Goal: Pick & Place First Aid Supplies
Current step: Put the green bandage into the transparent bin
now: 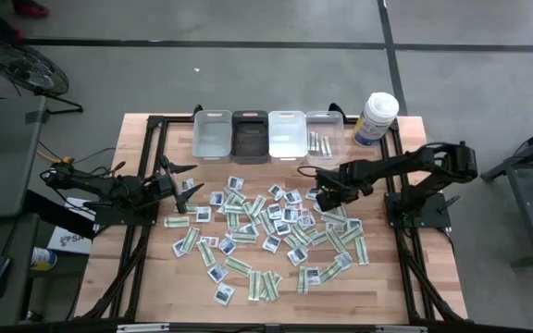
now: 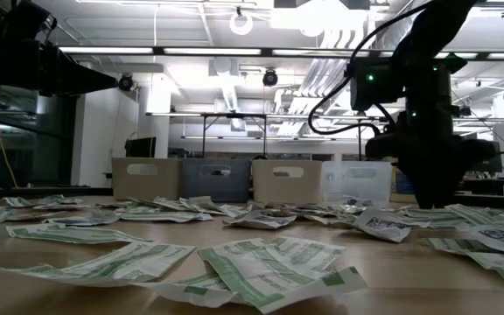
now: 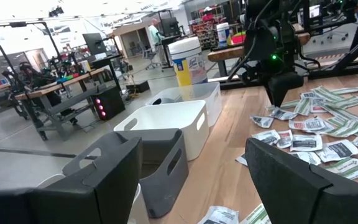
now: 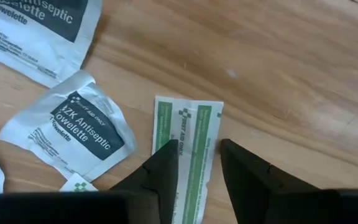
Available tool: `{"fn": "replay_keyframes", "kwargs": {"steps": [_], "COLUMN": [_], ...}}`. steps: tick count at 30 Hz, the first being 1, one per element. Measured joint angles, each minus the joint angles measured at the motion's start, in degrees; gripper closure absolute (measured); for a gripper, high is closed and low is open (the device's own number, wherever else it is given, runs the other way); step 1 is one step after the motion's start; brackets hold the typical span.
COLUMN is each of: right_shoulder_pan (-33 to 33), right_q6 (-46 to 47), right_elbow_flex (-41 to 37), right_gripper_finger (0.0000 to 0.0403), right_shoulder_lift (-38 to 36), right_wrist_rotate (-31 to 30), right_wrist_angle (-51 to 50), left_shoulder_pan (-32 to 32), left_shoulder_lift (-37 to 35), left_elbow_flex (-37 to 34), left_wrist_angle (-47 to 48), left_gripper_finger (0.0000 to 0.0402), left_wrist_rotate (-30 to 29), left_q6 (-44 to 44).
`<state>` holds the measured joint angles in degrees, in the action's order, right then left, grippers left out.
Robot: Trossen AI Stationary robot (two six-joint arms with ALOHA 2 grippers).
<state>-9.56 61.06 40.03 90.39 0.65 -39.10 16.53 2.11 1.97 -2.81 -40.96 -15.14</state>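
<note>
1. High view: the wooden table (image 1: 155,277) carries a wide scatter of first aid packets (image 1: 266,236) across its middle, from near the left arm over to right of centre. Along the far edge stand four bins (image 1: 248,136) in a row, with a white canister (image 1: 376,117) at the far right corner. Only the rightmost clear bin (image 1: 323,139) shows a few green strips inside, so I judge the job barely begun, with dozens of packets left to move. The right gripper (image 1: 323,194) is down among the packets on the right side; the left gripper (image 1: 185,181) waits near the left edge, its fingers spread wide and empty.

2. Low view: the packets (image 2: 269,267) lie flat or slightly curled on the wood, green-and-white strips nearest the camera. The right arm (image 2: 427,149) reaches down to the table in front of the bins.

3. Left wrist view: the open fingers (image 3: 104,174) frame the bins and canister, holding nothing.

4. Right wrist view: the right gripper (image 4: 198,163) straddles a narrow green-and-white strip (image 4: 194,137) marked as first aid, lying flat on bare wood. The fingertips (image 4: 166,158) stand partly apart on either side of it; whether they already pinch it I cannot tell. Beside it lie squarish white antiseptic towelette packets (image 4: 82,124), crinkled, with dark-blue labels.
</note>
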Motion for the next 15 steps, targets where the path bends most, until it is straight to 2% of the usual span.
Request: {"fn": "replay_keyframes", "kwargs": {"steps": [15], "right_shoulder_pan": [0.0], "right_q6": [0.7], "right_elbow_flex": [0.2], "right_gripper_finger": [0.0394], "right_shoulder_lift": [0.0], "right_wrist_rotate": [-0.5], "right_wrist_angle": [-0.1], "left_shoulder_pan": [0.0], "left_shoulder_lift": [0.0], "left_elbow_flex": [0.0], "left_wrist_angle": [0.0], "left_gripper_finger": [0.0121], "left_wrist_rotate": [0.0], "left_q6": [0.0]}}
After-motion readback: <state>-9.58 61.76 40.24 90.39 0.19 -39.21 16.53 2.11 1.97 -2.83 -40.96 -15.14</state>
